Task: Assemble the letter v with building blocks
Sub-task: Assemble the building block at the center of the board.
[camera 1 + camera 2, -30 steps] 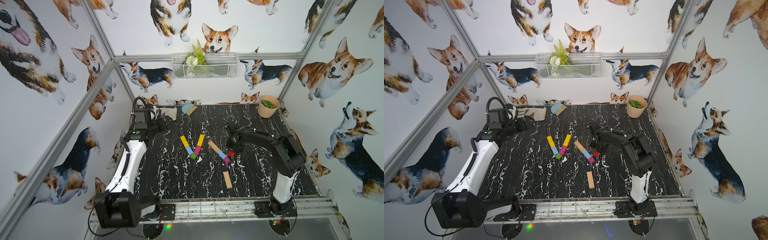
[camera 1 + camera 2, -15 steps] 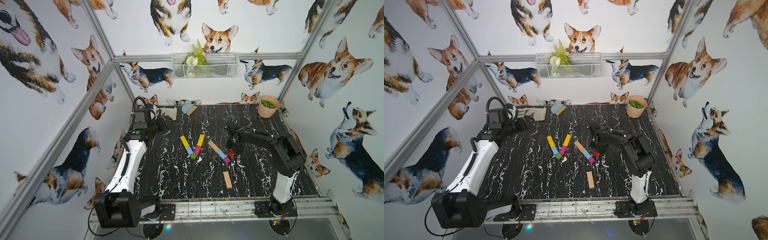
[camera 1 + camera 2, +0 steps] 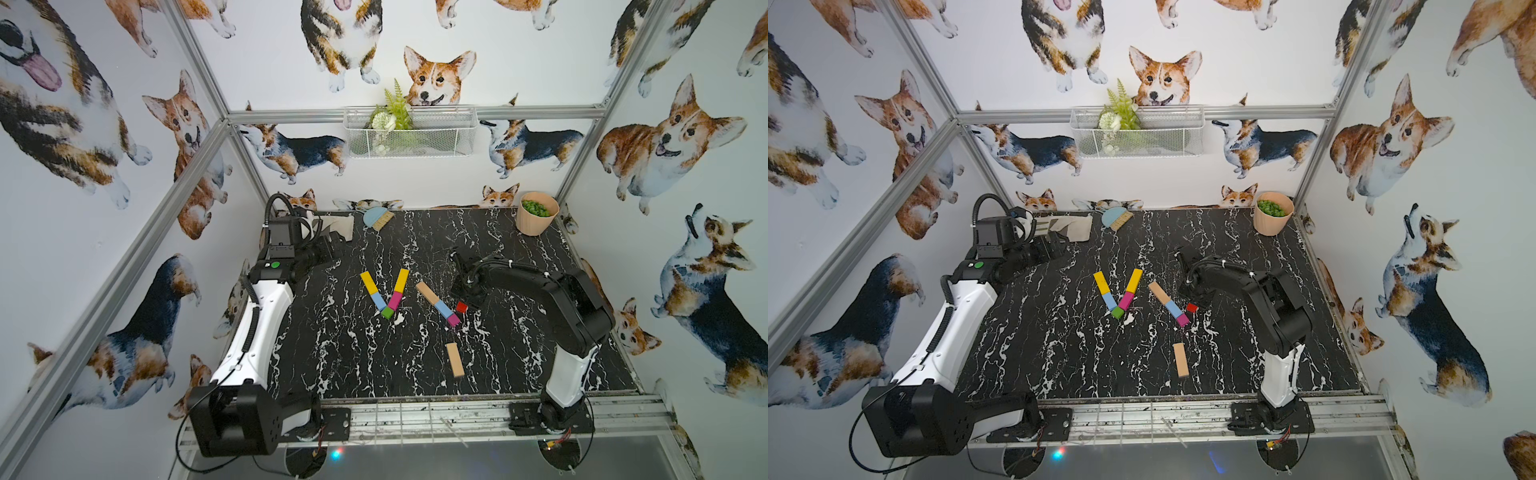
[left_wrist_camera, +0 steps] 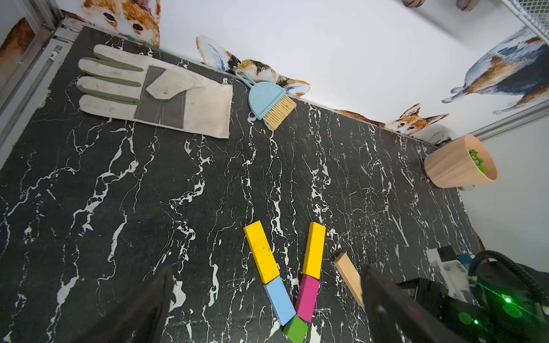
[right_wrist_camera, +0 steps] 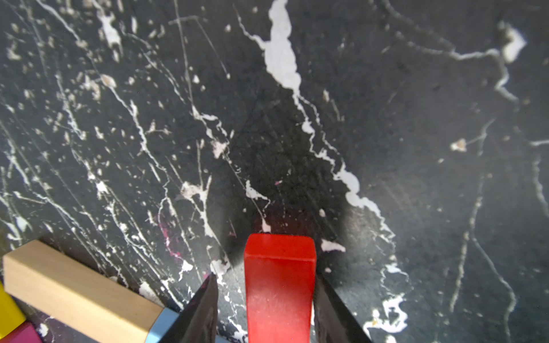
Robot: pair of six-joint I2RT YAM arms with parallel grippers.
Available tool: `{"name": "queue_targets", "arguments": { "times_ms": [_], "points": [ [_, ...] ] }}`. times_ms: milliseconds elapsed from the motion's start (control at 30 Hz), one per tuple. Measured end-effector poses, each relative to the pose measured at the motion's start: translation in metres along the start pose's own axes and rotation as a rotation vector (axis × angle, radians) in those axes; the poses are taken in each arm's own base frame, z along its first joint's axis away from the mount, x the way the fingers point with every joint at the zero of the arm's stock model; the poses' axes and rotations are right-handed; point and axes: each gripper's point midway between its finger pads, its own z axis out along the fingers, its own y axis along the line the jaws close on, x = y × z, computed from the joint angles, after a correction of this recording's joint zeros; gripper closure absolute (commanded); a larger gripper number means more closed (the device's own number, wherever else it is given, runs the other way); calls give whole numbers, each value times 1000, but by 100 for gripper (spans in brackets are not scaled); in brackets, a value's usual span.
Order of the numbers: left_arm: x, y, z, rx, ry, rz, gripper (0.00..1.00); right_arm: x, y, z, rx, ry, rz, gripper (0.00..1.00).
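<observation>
Five building blocks form a V mid-table: a yellow bar [image 3: 368, 281], a blue block [image 3: 378, 300], a green stub [image 3: 387, 312], a magenta block [image 3: 395, 300] and a second yellow bar [image 3: 401, 280]. To its right lies a slanted row of a tan bar [image 3: 427, 291], a blue block [image 3: 443, 308] and a magenta stub [image 3: 454, 320]. A red block [image 5: 279, 285] rests on the table beside that row. My right gripper [image 5: 265, 276] straddles it, open, with a gap showing on one side. My left gripper [image 4: 266, 268] hovers open at the back left, holding nothing.
A loose tan bar [image 3: 454, 359] lies nearer the front edge. A work glove [image 4: 154, 98] and a small blue brush [image 4: 269, 101] lie at the back left. A pot with greenery [image 3: 536, 218] stands in the back right corner.
My right gripper's jaws have parted around the red block, which stays where it was on the table. The left arm has not moved.
</observation>
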Motion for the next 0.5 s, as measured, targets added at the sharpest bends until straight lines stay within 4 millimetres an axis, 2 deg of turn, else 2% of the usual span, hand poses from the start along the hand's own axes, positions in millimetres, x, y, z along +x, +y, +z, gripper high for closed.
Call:
{"name": "queue_targets", "arguments": {
  "times_ms": [100,333,500],
  "points": [
    [0,0,0,0,0,0,0,4,-7,-9,10,4,-6,38],
    [-1,2,0,-8,-4,5,0,0,-8,-44,-33,-50,-62,27],
    [-2,8,1,-20,-4,-3,0,-9,2,-48,-63,-48,-161,25]
  ]
}}
